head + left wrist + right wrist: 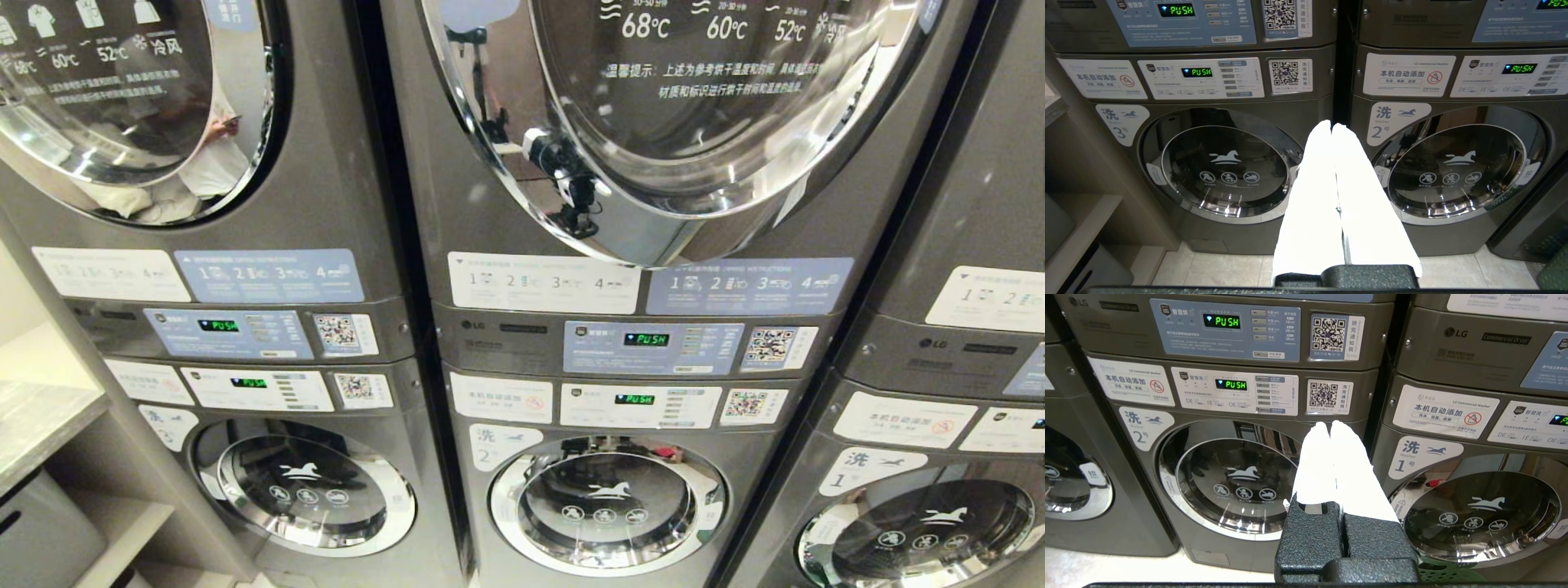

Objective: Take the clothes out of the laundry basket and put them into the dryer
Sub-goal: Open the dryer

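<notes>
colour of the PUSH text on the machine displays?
Green on black. The PUSH display shows best in the right wrist view.

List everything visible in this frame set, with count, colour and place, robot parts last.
Stacked laundry units: three, dark grey, side by side filling the head view.
Upper dryer doors: two seen, chrome-rimmed glass, shut.
Lower washer doors: three, chrome-rimmed, shut, numbered 3, 2, 1 from the robot's left.
PUSH displays: four in the head view, green, on the control panels.
QR stickers: four, black-and-white, beside the panels.
Shelf: one, grey-topped, far left.
Green basket: one, partly seen, low by washer 1.
Left gripper: white, jaws shut, empty.
Right gripper: white, jaws shut, empty.
</notes>
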Controlling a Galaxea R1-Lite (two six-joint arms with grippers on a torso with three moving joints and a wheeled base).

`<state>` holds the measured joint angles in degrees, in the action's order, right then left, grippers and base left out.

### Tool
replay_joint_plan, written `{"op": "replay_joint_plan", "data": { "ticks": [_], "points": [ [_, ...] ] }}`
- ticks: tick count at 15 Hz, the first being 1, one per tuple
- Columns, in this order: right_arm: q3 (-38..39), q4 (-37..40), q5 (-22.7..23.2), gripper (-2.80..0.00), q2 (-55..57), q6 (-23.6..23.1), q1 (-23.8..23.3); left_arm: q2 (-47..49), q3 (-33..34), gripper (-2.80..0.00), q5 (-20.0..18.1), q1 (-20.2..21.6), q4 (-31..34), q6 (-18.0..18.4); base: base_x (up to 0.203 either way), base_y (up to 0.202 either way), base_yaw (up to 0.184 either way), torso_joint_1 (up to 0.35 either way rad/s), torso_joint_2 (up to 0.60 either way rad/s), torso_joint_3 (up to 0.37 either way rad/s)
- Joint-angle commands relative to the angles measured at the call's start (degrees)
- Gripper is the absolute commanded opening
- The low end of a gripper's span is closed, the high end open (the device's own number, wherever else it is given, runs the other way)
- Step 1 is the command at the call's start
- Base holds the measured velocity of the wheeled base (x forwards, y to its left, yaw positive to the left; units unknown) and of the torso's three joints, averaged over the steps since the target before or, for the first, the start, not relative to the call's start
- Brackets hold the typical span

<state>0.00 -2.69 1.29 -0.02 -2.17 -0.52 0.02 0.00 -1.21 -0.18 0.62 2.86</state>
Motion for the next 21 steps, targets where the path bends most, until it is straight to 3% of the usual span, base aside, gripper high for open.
{"op": "replay_joint_plan", "data": {
  "ticks": [1,7,21],
  "points": [
    [1.1,0.0,0.0,-2.8,0.0,0.0,0.0,-0.1,0.0,-2.8,0.0,0.0,0.1,0.0,0.0,0.0,0.0,0.0,0.0,0.0],
    [1.0,0.0,-0.1,-2.8,0.0,0.1,0.0,-0.1,0.0,-2.8,0.0,0.0,0.1,0.0,-0.001,-0.049,0.002,0.001,0.0,0.002],
    [1.0,0.0,-0.1,-2.8,0.0,0.1,0.0,-0.1,0.1,-2.8,0.1,0.0,0.1,0.0,0.0,-0.195,0.002,0.003,0.0,0.003]
  ]
}}
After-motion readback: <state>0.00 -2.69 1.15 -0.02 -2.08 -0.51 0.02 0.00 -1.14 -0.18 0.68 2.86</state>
